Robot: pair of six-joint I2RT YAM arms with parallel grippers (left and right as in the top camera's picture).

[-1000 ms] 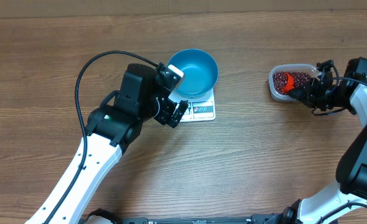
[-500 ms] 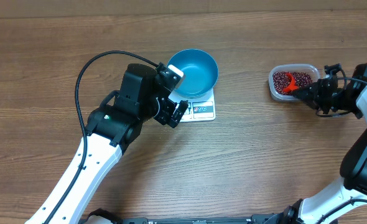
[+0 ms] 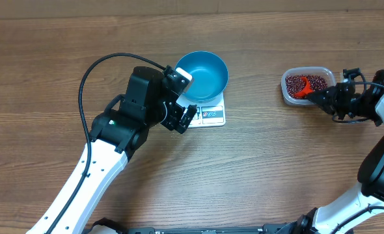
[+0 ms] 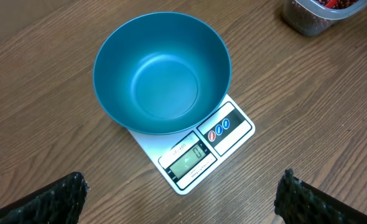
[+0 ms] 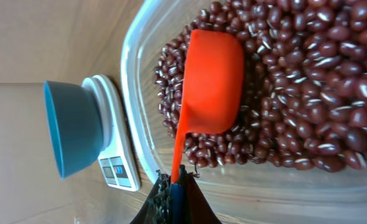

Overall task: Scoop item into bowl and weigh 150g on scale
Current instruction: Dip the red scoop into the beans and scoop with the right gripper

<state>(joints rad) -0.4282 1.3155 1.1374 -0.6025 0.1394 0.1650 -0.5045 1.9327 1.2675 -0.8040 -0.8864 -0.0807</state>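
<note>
Right gripper clenches the handle of the orange scoop, its cup resting on the beans in the tub. The bowl on the scale sits well to the left, beside the spread-jawed left gripper.

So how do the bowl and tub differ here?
The bowl is round and opaque blue; the tub is clear and rounded-rectangular. The bowl is empty; the tub holds beans and an orange scoop. The bowl sits on the scale, the tub on the table. Both stand upright, open-topped.
</note>
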